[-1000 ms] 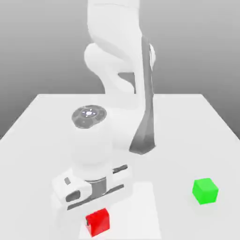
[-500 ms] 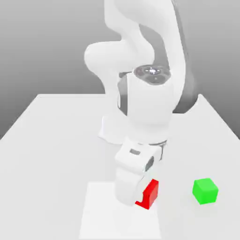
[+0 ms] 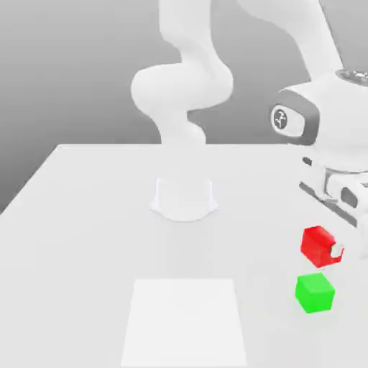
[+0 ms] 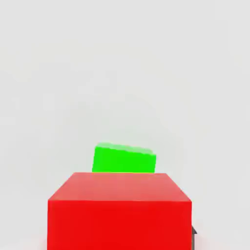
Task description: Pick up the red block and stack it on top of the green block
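Note:
The red block (image 3: 315, 244) hangs in the air at the exterior view's right, with my gripper (image 3: 325, 248) shut on it. Just below it the green block (image 3: 315, 292) rests on the white table (image 3: 86, 237), with a small gap between the two cubes. In the hand view the red block (image 4: 119, 210) is close up, and the green block (image 4: 124, 159) lies beyond it on the table.
The arm's white base (image 3: 184, 198) stands at the middle back of the table. A pale square patch (image 3: 185, 321) lies on the tabletop near the front edge, at the exterior view's left of the green block.
The arm has swung from the front of the table to the exterior view's right, carrying the red block up off the table to a spot just above the green block.

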